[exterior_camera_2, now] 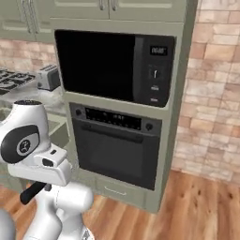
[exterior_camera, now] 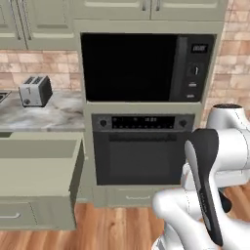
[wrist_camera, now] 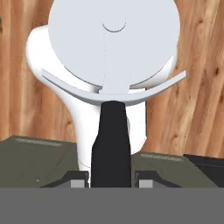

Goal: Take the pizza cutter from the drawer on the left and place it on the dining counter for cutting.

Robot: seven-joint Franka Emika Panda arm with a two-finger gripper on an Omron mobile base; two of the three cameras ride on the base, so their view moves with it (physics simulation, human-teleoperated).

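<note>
Olive-beige cabinetry frames a tall column holding a black microwave (exterior_camera: 146, 67) above a black built-in oven (exterior_camera: 141, 149), with brick wall to the right of the column and wood plank floor (exterior_camera: 122, 227) below it. Left of the oven, the drawer (exterior_camera: 41, 166) stands pulled out, its pale inside wall showing; what lies within it cannot be made out. Above and behind the drawer, a smaller marble top (exterior_camera: 49, 114) carries a silver toaster (exterior_camera: 35, 91), well left of the microwave.

Over the floor in front of the oven, the gripper (wrist_camera: 112, 179) is clamped on the pizza cutter (wrist_camera: 113, 65): in the hand view its 2 dark finger tips (wrist_camera: 78, 180) press either side of the black stick handle, and the pale silver wheel with its curved guard sticks out beyond them, with floor planks behind it. From the right base view, the black handle end (exterior_camera_2: 32, 192) pokes out to the left under the white arm, low and left of the oven
</note>
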